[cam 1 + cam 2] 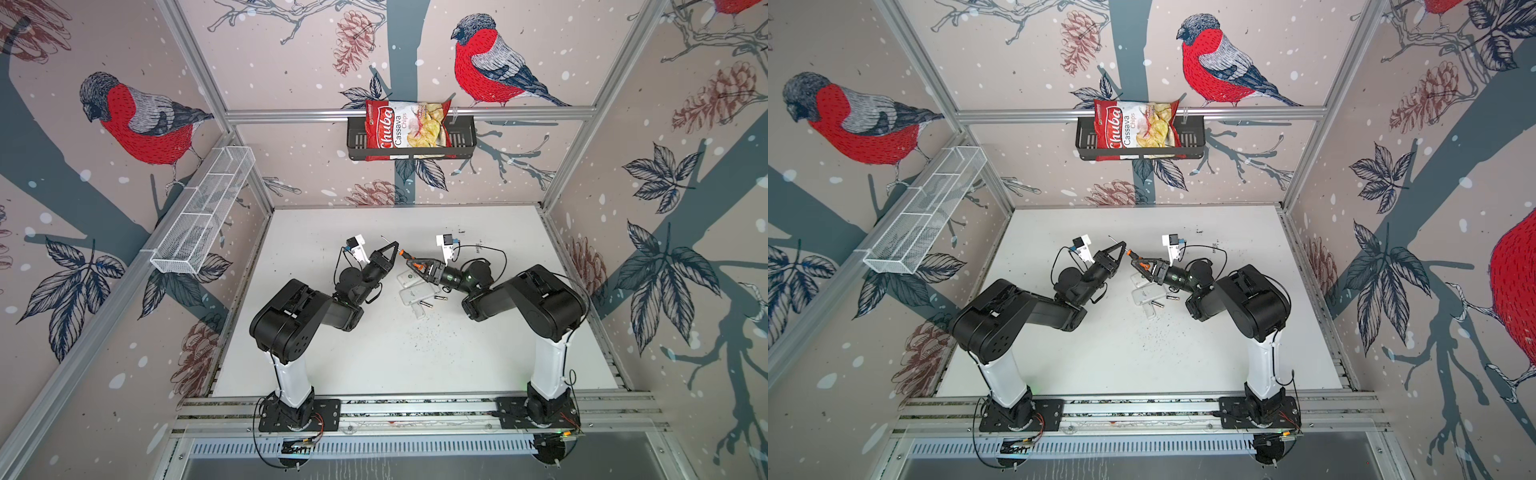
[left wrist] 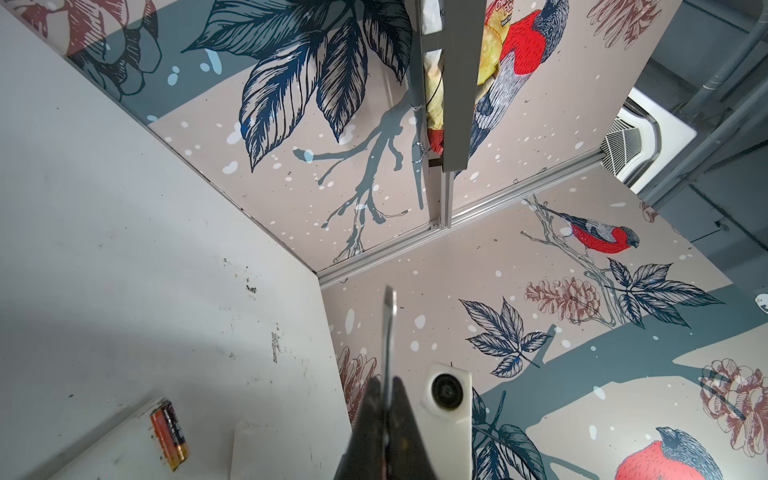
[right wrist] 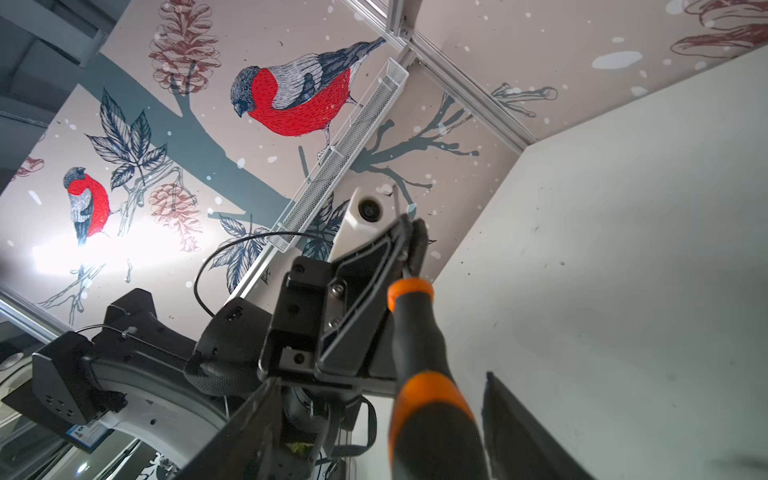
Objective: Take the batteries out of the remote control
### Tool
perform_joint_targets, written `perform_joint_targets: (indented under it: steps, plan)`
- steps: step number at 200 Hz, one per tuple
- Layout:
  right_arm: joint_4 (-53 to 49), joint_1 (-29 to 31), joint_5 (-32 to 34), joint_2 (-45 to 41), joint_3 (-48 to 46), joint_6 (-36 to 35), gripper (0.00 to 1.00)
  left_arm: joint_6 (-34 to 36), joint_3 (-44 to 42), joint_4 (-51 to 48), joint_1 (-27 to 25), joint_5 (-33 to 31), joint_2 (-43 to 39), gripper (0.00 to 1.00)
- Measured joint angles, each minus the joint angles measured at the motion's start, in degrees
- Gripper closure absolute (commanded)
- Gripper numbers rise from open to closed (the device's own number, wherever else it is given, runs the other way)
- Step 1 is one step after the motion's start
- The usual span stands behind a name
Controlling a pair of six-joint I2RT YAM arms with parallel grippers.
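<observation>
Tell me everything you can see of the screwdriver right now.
The screwdriver has a black, rubbery-looking handle with orange bands and a thin metal shaft ending in a flat tip. It hangs above the table. The left gripper is shut on the shaft; the handle sits between the right gripper's open jaws, a gap visible on one side.

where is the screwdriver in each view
both top views: screwdriver mid-table, running from left gripper to right gripper.
left wrist: only its bare metal shaft, poking out of the shut fingers.
right wrist: its orange-and-black handle, close up between open fingers.
shared landmark: left gripper pinching the shaft, in all four.
</observation>
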Motion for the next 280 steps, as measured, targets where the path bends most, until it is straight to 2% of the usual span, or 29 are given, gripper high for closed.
perform_joint_targets:
  steps: [21, 57, 114, 133, 158, 189, 203, 219, 227, 263, 280]
  plan:
    - [0.48, 0.42, 0.35, 0.92, 1.62, 0.15, 0.35, -0.44, 0.0, 0.96, 0.0, -0.17, 0.7, 1.0]
    - [0.59, 1.22, 0.39, 3.13, 3.67, 1.64, 0.38, -0.48, 0.28, 2.27, 0.0, -0.33, 1.92, 1.0]
    - [0.59, 1.11, 1.62, 3.87, 4.07, 3.1, 0.53, -1.4, 0.13, 4.44, -0.07, -0.37, 3.32, 1.0]
    - [0.59, 0.98, 1.95, 4.09, 4.15, 3.26, 0.61, -2.03, -0.13, 5.9, -0.22, -0.81, 3.98, 1.0]
    - [0.26, 0.85, 2.51, 4.5, 4.37, 3.3, 0.78, -2.84, -0.31, 7.39, -0.44, -1.18, 4.59, 1.0]
    - [0.2, 0.79, 2.62, 4.48, 4.15, 3.23, 0.85, -3.65, -0.74, 8.33, -0.7, -1.46, 4.81, 1.0]
    - [0.17, 0.72, 2.62, 4.37, 3.89, 3.13, 0.85, -3.78, -0.96, 8.33, -0.85, -1.6, 4.81, 1.0]
    - [0.11, 0.68, 2.6, 3.96, 3.76, 2.8, 0.7, -3.91, -0.96, 8.59, -1.11, -2.01, 4.81, 1.0]
    - [0.0, 0.66, 2.64, 3.8, 3.74, 2.73, 0.66, -3.78, -0.96, 8.92, -1.22, -2.27, 4.81, 1.0]
    - [-0.02, 0.59, 2.75, 3.41, 3.76, 1.55, 0.68, -3.37, -1.18, 8.85, -1.66, -2.67, 4.81, 1.0]
    - [-0.04, 0.59, 2.91, 3.41, 3.76, 1.51, 0.72, -3.28, -1.4, 8.98, -1.81, -2.73, 4.79, 1.0]
